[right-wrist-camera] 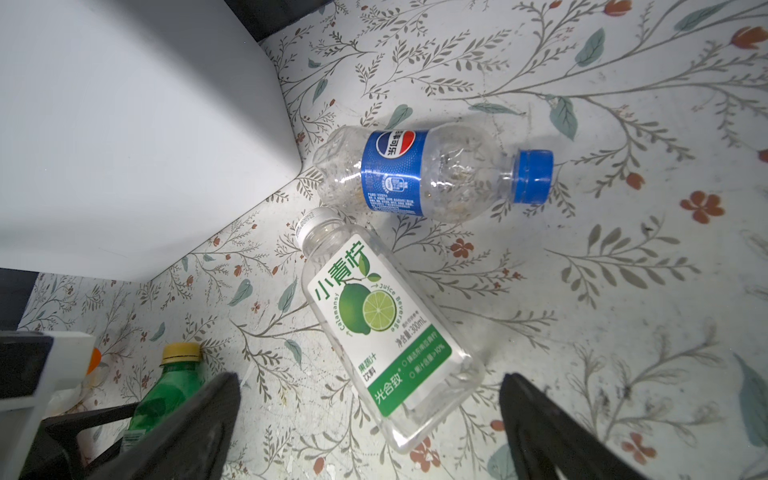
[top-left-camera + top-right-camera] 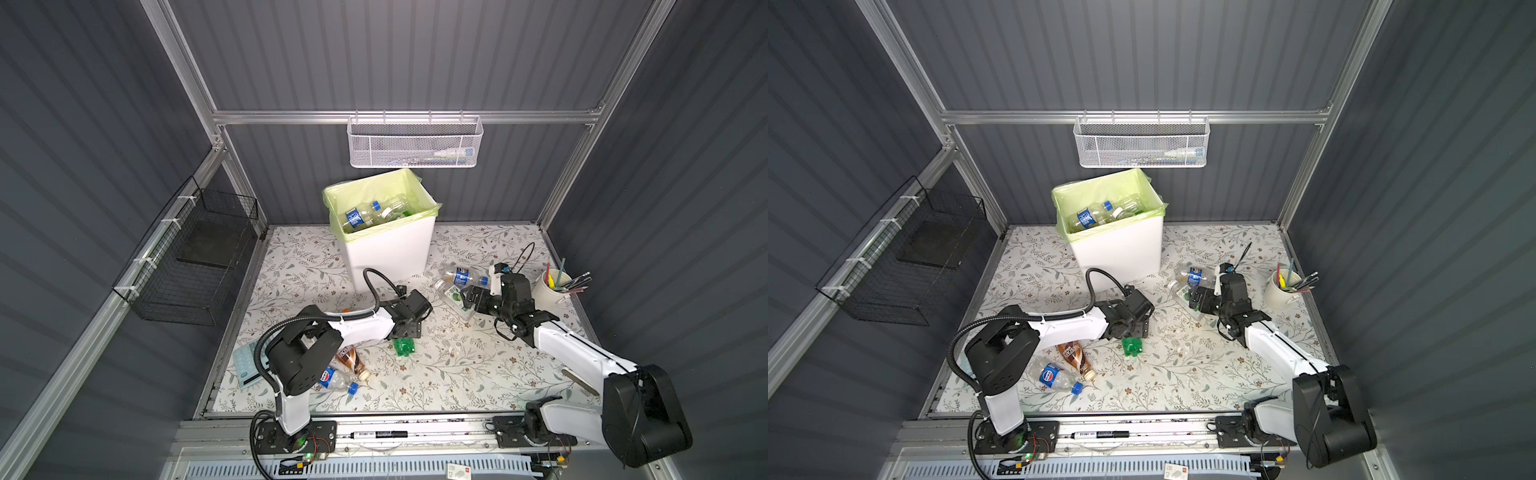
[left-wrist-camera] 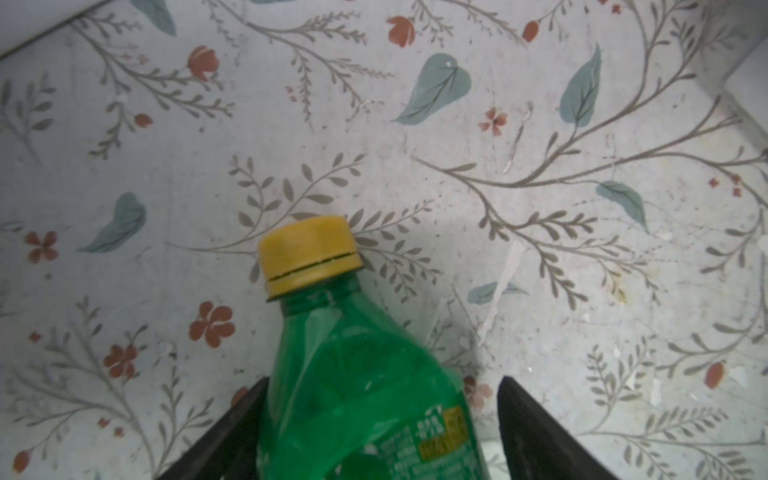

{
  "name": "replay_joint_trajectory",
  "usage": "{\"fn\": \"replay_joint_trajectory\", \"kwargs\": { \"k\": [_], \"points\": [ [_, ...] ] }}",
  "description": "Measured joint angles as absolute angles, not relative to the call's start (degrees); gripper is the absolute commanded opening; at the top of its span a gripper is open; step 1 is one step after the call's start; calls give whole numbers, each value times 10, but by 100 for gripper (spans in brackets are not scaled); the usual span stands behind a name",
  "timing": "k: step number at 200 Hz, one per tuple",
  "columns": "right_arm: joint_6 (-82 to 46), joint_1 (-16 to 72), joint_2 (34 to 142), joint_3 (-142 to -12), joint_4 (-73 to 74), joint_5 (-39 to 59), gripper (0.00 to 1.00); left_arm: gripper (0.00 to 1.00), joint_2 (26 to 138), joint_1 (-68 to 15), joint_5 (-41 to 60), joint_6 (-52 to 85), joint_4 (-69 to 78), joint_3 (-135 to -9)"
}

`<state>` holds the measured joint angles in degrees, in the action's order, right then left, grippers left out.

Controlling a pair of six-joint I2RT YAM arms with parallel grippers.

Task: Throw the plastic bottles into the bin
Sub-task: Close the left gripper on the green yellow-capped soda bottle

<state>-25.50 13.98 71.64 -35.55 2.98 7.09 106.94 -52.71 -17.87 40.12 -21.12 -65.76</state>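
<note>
On your floral table point(image 2: 457, 374), the white bin point(image 2: 386, 257) with its pale green bag point(image 2: 374, 187) holds clear bottles point(image 2: 365, 216). Your left gripper point(image 3: 385, 380) loosely straddles a crumpled green bottle point(image 3: 353, 374); your right gripper point(image 1: 370, 376) gapes wide above a square lime-juice bottle point(image 1: 374, 324).

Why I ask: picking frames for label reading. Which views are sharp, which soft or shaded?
Right wrist view: label crisp on the lime juice bottle, the bin shaded grey. Left wrist view: the yellow cap is sharp, label soft on the green bottle. In both top views: even light, labels small and soft.
</note>
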Motion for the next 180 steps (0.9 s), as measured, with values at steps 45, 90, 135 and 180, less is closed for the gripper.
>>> {"fn": "replay_joint_trajectory", "kwargs": {
  "k": [45, 90, 135, 180],
  "points": [
    [-255, 140, 716, -352, 30, 71, 99, 65, 1084, -527, -168, 355, -208, -685],
    [-255, 139, 716, -352, 30, 68, 99, 80, 1084, -527, -171, 287, -211, -715],
    [-254, 139, 716, -352, 30, 64, 99, 89, 1084, -527, -168, 257, -239, -721],
    [-253, 135, 716, -352, 30, 62, 99, 79, 1085, -527, -149, 259, -244, -721]
  ]
}}
